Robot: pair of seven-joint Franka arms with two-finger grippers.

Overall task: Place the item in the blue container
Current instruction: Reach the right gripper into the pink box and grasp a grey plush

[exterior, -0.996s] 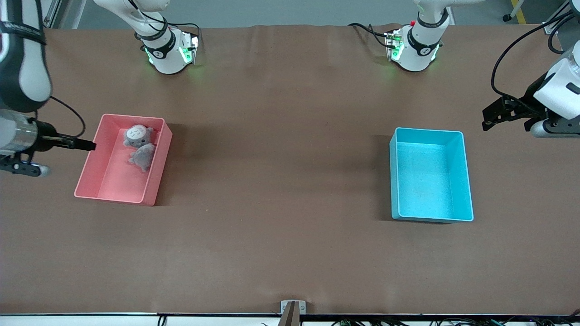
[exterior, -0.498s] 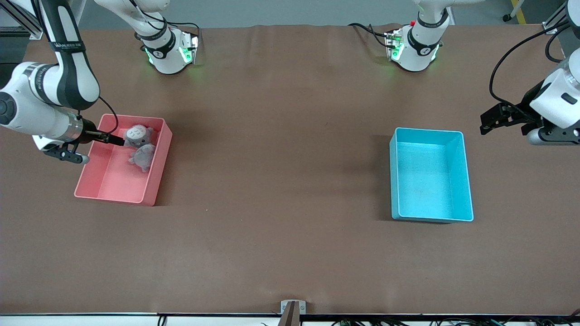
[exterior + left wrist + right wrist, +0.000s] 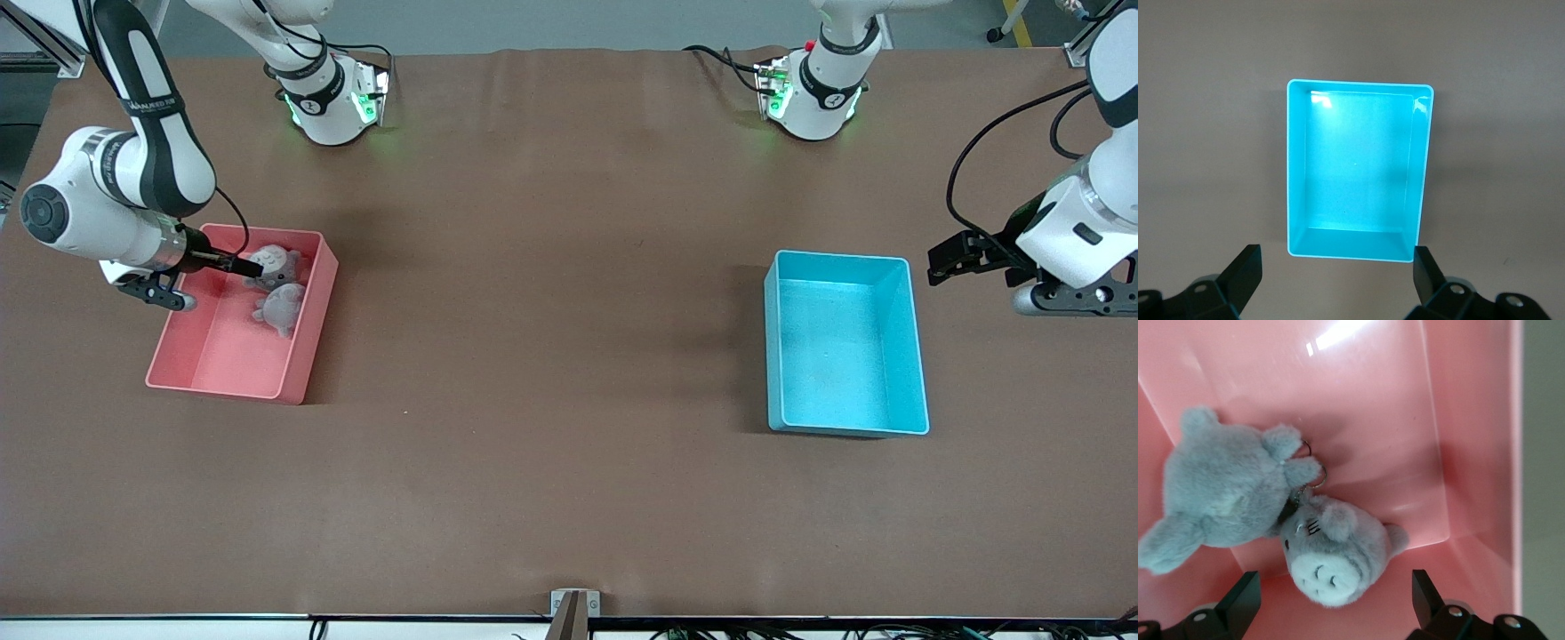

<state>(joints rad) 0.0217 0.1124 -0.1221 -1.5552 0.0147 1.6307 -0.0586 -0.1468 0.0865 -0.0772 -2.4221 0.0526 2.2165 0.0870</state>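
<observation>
The brown table (image 3: 551,373) lies bare along its edge nearest the front camera and across the whole middle stretch between the two bins, an open run with nothing in it.

The blue container (image 3: 846,342) sits toward the left arm's end of the table, about as near the front camera as the pink bin (image 3: 231,378), with bare table on all four sides. It is a light cyan rectangular bin with upright walls, rounded corners and a smooth, glossy floor; nothing lies in it.

The left gripper (image 3: 948,264) hangs over bare table just beside the container's outer wall, toward the end of the table. Its fingers (image 3: 1245,270) stand wide apart and grip nothing; in the left wrist view the whole container shows between them.

The pink bin stands toward the right arm's end of the table, well apart from the blue one. Two grey plush toys lie in the part of it farther from the front camera: one (image 3: 280,307) nearer the camera, and one with a pale face (image 3: 274,263) farther, touching each other, joined by a small metal ring (image 3: 1313,473).

The right gripper (image 3: 240,264) is still above the toys in the pink bin, coming down to them. Its fingers (image 3: 1241,597) are spread wide and do not clamp anything.
</observation>
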